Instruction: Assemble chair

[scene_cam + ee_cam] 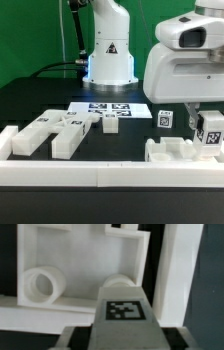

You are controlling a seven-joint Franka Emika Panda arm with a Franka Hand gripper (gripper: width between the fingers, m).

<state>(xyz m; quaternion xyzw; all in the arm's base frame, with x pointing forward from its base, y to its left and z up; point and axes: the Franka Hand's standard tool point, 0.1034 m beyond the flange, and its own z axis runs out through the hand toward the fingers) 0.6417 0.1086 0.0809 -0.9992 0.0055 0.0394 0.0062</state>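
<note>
Black table: marker board, loose chair pcs at exterior view's left, hand tight on tagged block near white frame

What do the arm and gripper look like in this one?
The arm is glossy white with rounded joints, a dark triangular marking and a blue light ring at its base. The gripper has a bulky white body. Dark cables hang beside the arm.

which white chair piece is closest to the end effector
The tagged piece at the exterior view's far right, held in the end effector; the piece with round sockets is right under it, the others lie further toward that view's left.
</note>
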